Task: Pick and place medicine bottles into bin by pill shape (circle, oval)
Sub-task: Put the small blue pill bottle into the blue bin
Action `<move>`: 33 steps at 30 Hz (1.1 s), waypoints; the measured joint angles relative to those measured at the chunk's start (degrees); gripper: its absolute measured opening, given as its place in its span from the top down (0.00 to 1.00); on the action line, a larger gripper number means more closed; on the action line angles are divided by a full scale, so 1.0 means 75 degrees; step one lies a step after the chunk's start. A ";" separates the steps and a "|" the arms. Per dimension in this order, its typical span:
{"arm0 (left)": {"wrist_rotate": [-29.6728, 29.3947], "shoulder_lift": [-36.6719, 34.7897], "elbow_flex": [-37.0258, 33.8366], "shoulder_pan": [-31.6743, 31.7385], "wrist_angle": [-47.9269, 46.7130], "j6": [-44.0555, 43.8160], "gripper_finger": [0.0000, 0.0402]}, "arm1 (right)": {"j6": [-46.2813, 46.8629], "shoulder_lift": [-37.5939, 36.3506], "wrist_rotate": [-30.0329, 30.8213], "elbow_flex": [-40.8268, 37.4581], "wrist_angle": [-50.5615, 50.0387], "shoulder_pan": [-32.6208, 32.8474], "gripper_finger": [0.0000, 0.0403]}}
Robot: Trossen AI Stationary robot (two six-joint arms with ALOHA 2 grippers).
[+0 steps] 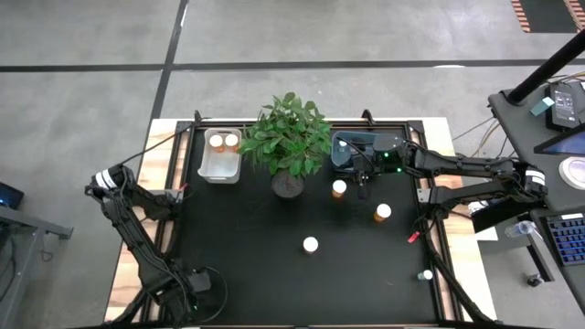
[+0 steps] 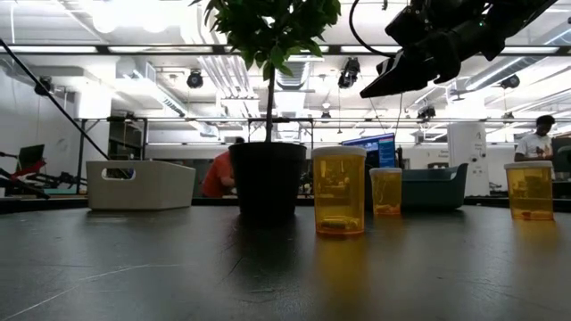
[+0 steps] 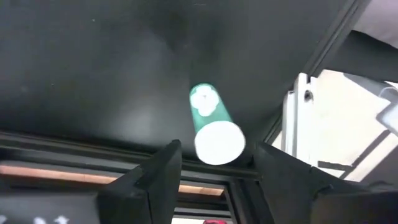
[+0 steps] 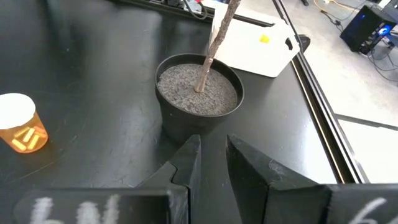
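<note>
three amber bottles stood on the worktop, two more in the white bin; right gripper nearly closed, empty; left gripper open

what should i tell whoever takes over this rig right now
Left gripper: open, empty, parked at the table's left edge.
Right gripper: nearly shut, empty, raised near the blue bin, facing the potted plant.
Done: two amber bottles in the white bin.
Left: three amber bottles standing on the mat, plus a small green-labelled one standing at the mat's edge.
</note>
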 joint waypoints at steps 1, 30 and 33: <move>0.0000 0.0000 -0.0010 -0.0005 0.0039 0.0000 0.54 | -0.0003 0.0000 0.0000 0.0000 0.0000 0.0000 0.83; -0.0099 -0.0003 -0.0463 -0.0016 0.0386 -0.0052 0.78 | -0.0012 0.0000 0.0003 -0.0003 -0.0003 0.0000 0.83; -0.0099 -0.0003 -0.0462 -0.0015 0.0381 -0.0202 0.78 | -0.0012 0.0000 0.0003 -0.0003 -0.0002 0.0000 0.83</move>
